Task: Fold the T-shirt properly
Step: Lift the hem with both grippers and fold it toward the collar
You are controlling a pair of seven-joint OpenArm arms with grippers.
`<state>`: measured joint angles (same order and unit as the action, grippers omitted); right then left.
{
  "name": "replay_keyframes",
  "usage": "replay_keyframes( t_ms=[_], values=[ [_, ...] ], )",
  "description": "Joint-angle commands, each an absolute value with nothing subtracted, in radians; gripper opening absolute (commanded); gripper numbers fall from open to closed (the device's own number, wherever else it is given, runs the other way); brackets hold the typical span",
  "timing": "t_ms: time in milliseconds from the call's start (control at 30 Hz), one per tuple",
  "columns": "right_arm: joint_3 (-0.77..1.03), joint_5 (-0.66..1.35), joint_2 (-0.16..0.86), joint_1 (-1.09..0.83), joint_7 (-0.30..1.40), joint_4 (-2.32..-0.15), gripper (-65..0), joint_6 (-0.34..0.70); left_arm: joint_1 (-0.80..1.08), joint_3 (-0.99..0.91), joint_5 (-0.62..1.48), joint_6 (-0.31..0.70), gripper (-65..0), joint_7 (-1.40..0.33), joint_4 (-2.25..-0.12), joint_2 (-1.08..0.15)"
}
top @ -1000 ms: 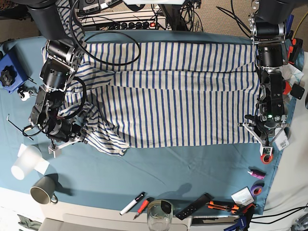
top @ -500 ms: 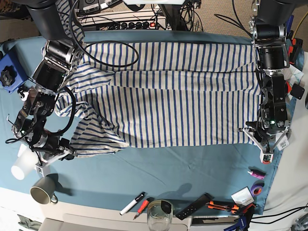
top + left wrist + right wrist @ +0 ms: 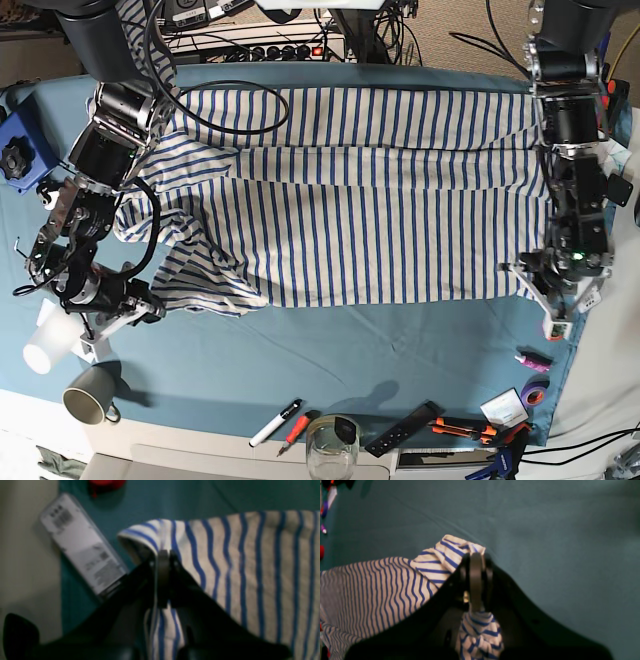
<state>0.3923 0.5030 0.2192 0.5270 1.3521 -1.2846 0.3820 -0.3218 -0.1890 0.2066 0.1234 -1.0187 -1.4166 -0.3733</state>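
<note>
The T-shirt [image 3: 360,195] lies spread across the teal table cloth [image 3: 380,350], white with thin blue stripes, its body flat through the middle and bunched in folds toward the base view's left. The right gripper [image 3: 476,562] is clamped on a gathered corner of the striped cloth — its fingers pressed together with fabric bulging out on both sides. The left gripper [image 3: 163,562] is likewise pinched tight on a rolled hem corner at the shirt's opposite end, just beside a white oblong object [image 3: 80,545] lying partly on the cloth.
</note>
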Motion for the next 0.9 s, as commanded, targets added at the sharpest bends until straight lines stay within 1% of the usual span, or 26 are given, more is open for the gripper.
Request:
replay_keyframes(
  t_ms=[0,100,200,367,500,667,867],
  values=[
    [0.393,0.523,0.240,0.558,1.337,-1.316,-65.0,0.385,-0.349,-0.194,0.231,0.121,-65.0,-1.021,-1.456,-0.410],
    [0.392,0.528,0.256,0.539,1.339,-1.341,-65.0,0.385,-0.349,-0.194,0.314,0.121,-65.0,-1.063,-1.494,-0.456],
    [0.393,0.559,0.272,0.498,1.343,-1.377,-65.0,0.385,-0.348,-0.194,0.330,0.133,-65.0,-1.085,-1.497,-0.484],
    [0.395,0.614,0.311,0.412,1.352,-1.468,-65.0,0.413,-0.341,-0.195,0.361,0.144,-65.0,-1.111,-1.497,-0.490],
    [0.401,0.618,0.345,0.345,1.349,-1.530,-65.0,0.415,-0.340,-0.195,0.371,0.155,-65.0,-1.139,-1.497,-0.491],
    [0.516,0.656,0.348,0.308,1.344,-1.546,-65.0,0.414,-0.324,-0.195,0.375,0.155,-65.0,-1.161,-1.497,-0.491],
    [0.658,0.654,0.350,0.300,1.343,-1.546,-65.0,0.415,-0.293,-0.195,0.383,0.155,-65.0,-1.190,-1.497,-0.491]
  ],
)
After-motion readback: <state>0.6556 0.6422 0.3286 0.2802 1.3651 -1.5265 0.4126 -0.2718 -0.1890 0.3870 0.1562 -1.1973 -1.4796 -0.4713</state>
